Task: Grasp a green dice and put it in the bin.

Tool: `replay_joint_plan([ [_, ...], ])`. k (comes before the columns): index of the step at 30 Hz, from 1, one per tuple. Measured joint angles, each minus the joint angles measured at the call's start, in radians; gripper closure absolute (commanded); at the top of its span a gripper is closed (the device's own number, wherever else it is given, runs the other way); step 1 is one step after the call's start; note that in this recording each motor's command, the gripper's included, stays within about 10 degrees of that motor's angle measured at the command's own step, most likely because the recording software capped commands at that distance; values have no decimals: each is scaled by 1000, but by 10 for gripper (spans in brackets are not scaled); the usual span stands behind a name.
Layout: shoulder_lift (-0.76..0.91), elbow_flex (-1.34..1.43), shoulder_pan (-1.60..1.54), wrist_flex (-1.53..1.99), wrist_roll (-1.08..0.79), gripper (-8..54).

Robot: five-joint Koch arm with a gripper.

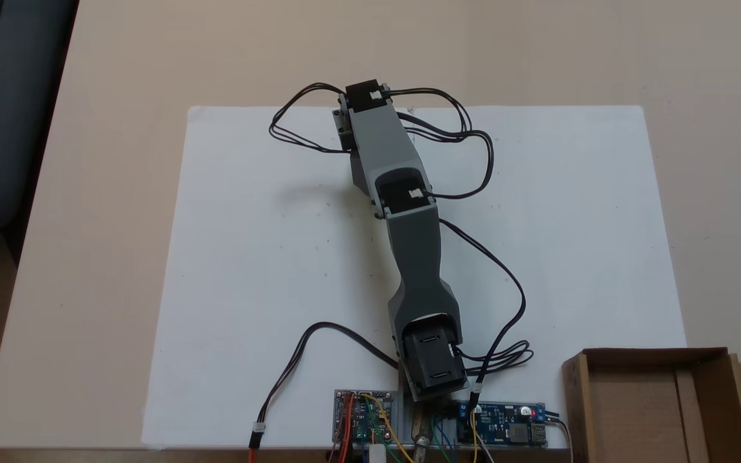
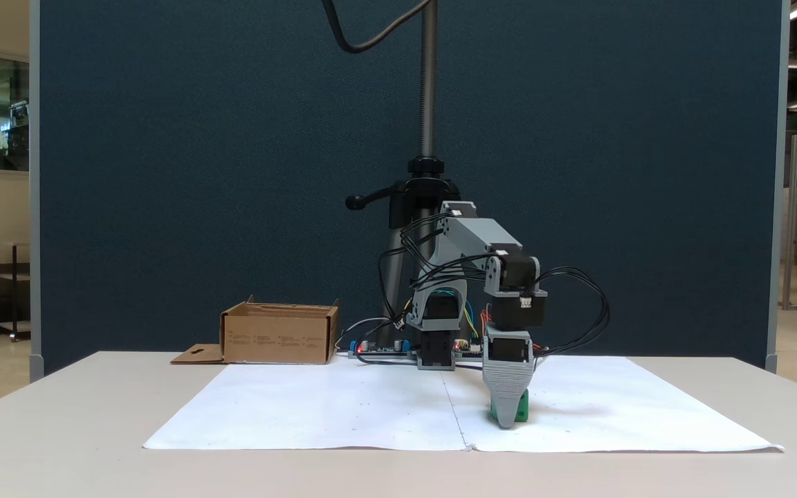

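Grey ribbed fingers [image 2: 508,415] stand on the white paper (grip unclear), small bright green plastic cube [image 2: 521,413] touching at three o'clock.

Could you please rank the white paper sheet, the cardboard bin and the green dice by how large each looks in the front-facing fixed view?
1. White paper sheet, the widest.
2. Bin, though it stands farther back, so it reads smaller than it is.
3. Green dice, partly hidden behind the end effector.

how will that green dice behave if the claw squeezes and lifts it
The green dice looks like a small hard cube, so it should stay stiff. It is far smaller than the claw around it, so probably light. Its flat base on the paper suggests sliding rather than rolling.
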Motion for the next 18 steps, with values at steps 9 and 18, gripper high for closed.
replay_joint_plan([
  [9, 2, 0, -2, -5, 0, 172],
  [18, 5, -3, -2, -8, 0, 338],
])
